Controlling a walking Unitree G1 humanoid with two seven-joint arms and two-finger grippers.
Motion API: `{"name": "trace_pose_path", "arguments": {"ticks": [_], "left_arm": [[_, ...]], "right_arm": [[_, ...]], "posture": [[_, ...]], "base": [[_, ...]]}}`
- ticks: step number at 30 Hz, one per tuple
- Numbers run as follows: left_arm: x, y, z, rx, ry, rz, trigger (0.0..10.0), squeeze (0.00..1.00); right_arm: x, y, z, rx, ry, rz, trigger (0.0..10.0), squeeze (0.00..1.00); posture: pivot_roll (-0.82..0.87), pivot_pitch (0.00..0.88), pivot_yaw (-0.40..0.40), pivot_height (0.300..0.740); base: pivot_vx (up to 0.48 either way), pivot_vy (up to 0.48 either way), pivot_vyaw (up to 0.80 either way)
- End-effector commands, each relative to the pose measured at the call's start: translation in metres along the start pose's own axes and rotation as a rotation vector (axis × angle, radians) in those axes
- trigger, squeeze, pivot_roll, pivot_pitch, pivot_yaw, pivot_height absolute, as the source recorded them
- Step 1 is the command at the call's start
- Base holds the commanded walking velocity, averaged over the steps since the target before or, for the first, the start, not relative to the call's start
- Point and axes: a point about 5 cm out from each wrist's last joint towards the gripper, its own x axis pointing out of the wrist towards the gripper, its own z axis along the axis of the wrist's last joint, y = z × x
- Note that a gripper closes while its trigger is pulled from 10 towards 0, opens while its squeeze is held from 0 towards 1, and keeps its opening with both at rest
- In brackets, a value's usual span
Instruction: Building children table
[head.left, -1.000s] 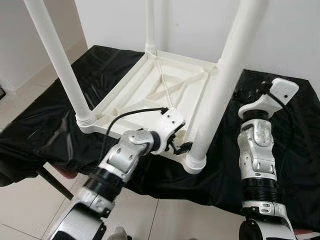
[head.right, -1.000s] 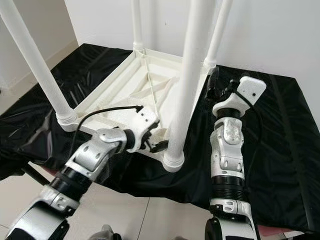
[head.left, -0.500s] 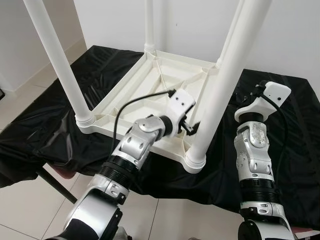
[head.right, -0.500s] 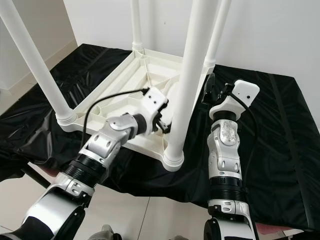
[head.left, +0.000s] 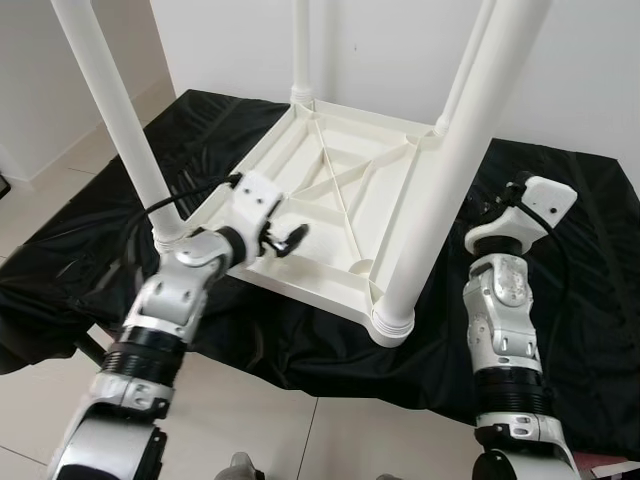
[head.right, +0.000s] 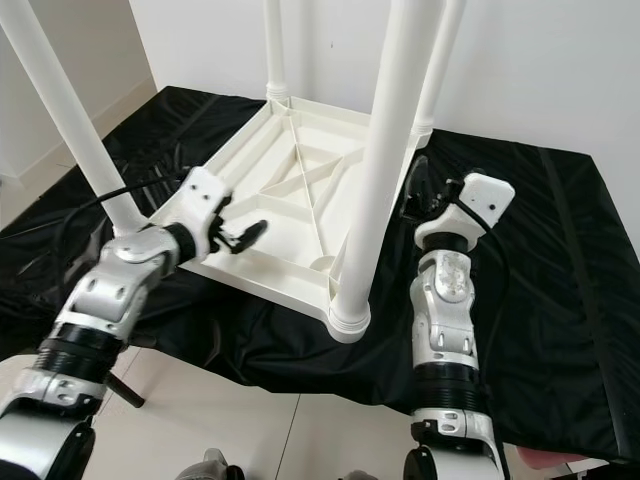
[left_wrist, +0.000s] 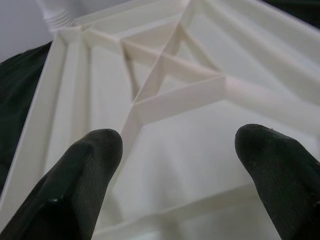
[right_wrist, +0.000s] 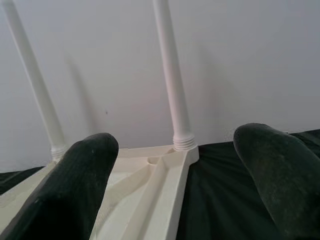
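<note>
The children's table (head.left: 335, 200) lay upside down on the black cloth (head.left: 560, 290), its ribbed underside facing up and four legs rising from the corner sockets. It was cream-white moulded plastic, a square shallow tray braced by crossing diagonal ribs (left_wrist: 165, 75); the legs were smooth round tubes, their long axes near vertical, each ending in a ringed collar where it met the top. With all four legs seated, the assembly looked close to done, and the next move would probably be a check on a leg or a grasp to turn the table over.

The near right leg (head.left: 440, 190) stood between the two arms at the corner closest to the robot. The near left leg (head.left: 115, 110) rose just beside the left arm. The left gripper (head.left: 285, 238) hovered over the table's near edge, pointing inward across the ribs, its black fingers (left_wrist: 85, 180) spread apart and empty. That gripper was the nearer one to the tabletop rim.

The right gripper (head.right: 415, 190) was raised off the table's right side, above the glossy, creased cloth, aimed towards the far legs (right_wrist: 172, 80) and the white wall (right_wrist: 240, 50); its rounded, finely ridged fingers (right_wrist: 75, 185) were likewise parted with nothing between them
</note>
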Motion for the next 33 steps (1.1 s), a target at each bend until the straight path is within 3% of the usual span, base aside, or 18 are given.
{"name": "trace_pose_path", "arguments": {"ticks": [1, 2, 6, 9, 21, 27, 33], "left_arm": [[-0.008, 0.011, -0.01, 0.014, 0.038, 0.092, 10.0, 0.0], [-0.016, 0.017, -0.019, 0.029, 0.074, 0.119, 10.0, 0.0], [-0.023, 0.021, -0.028, 0.059, 0.114, 0.144, 10.0, 0.0], [-0.032, 0.029, -0.043, 0.032, 0.183, 0.255, 10.0, 0.0], [-0.016, 0.027, -0.037, -0.013, 0.173, 0.338, 10.0, 0.0], [-0.007, 0.021, -0.034, -0.01, 0.173, 0.299, 10.0, 0.0], [-0.004, 0.005, -0.041, -0.01, 0.221, 0.226, 10.0, 0.0]], "right_arm": [[0.001, 0.003, -0.002, 0.0, 0.006, 0.018, 10.0, 0.0], [0.0, 0.004, -0.004, -0.005, 0.016, 0.026, 10.0, 0.0], [0.0, 0.004, -0.006, -0.007, 0.021, 0.031, 10.0, 0.0], [0.0, 0.006, -0.001, 0.01, 0.0, 0.05, 10.0, 0.0], [-0.015, -0.011, -0.008, -0.047, 0.038, -0.031, 10.0, 0.0], [-0.017, -0.015, -0.006, -0.053, 0.025, -0.061, 10.0, 0.0], [-0.014, -0.022, 0.002, -0.07, -0.008, -0.098, 10.0, 0.0]], "posture": [[0.07, 0.0, -0.028, 0.74], [0.07, 0.0, -0.029, 0.74], [0.08, 0.0, -0.032, 0.74], [0.07, 0.0, -0.032, 0.74], [0.03, 0.008, -0.014, 0.74], [0.01, 0.015, 0.002, 0.74], [0.0, 0.022, 0.012, 0.74]], "base": [[0.0, 0.0, 0.0], [0.0, 0.0, 0.0], [0.0, 0.0, 0.0], [0.0, 0.0, 0.0], [0.0, 0.0, 0.0], [0.0, 0.0, 0.0], [0.0, 0.0, 0.0]]}}
